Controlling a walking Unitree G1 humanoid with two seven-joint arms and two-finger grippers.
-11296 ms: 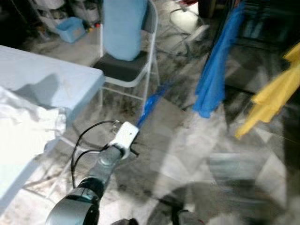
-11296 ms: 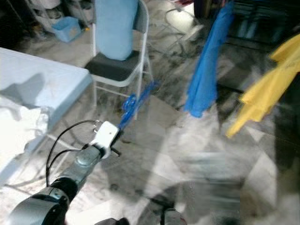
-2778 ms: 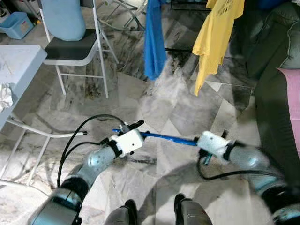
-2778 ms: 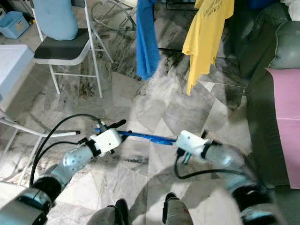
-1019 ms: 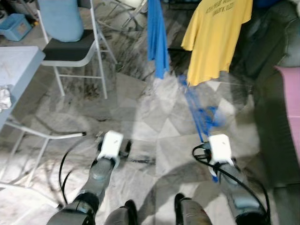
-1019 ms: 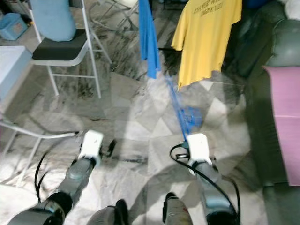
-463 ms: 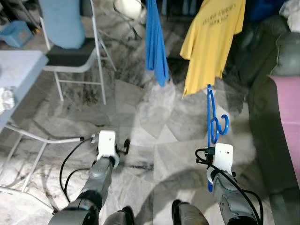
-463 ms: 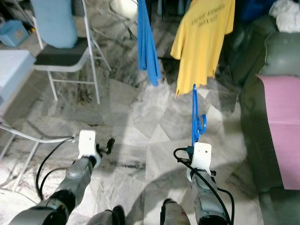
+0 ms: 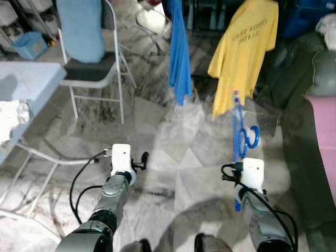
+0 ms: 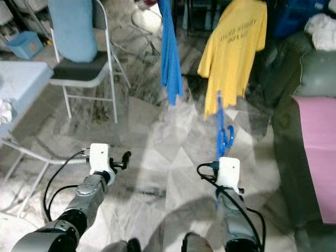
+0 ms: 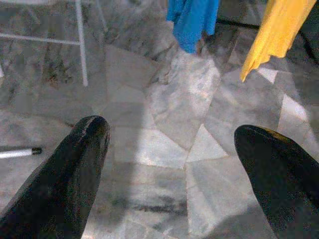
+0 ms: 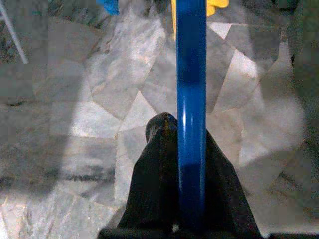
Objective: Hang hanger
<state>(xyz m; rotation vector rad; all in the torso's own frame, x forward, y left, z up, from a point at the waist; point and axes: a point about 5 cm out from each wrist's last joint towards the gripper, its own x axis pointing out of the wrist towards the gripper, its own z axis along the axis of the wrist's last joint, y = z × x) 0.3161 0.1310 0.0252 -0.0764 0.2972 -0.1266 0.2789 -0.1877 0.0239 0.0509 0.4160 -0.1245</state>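
- At the far left, a pale blue tabletop [image 9: 31, 84] is cut off by the picture's edge, with a crumpled white cloth [image 9: 11, 116] on it.
- Behind it stands a white folding chair [image 9: 97, 73] with a dark seat and a light blue cover over its back.
- The left hand [image 11: 169, 164] hangs low over the marble floor [image 9: 173, 131], released: its two black fingers [image 11: 75, 169] are spread wide with nothing between them.
- A blue garment [image 9: 180, 52] hangs down past the chair; its top is cut off, so what it hangs from cannot be seen.
- Beside it hangs a yellow T-shirt [image 9: 244, 47] with dark lettering too small to read.
- The hanger [image 9: 240, 131] is bright blue plastic, thin and glossy. It is held up off the floor in front of the robot, just below the hem of the yellow T-shirt.
- Its long axis runs nearly upright in the head views, pointing up and away from the right hand toward the shirt. A curled loop, likely its hook, sticks out to the right about halfway up.
- The hanger's upper end is blurred against the shirt; whether they touch cannot be told.
- The right hand [image 12: 182, 149] is clenched on the hanger's lower part; in its wrist view the blue bar runs straight along the black fingers [image 12: 154, 184], which press against it from both sides.
- On the right, a dark green sofa [image 10: 315, 68] and a pink cloth [image 10: 315, 152] are both cut off by the edge.
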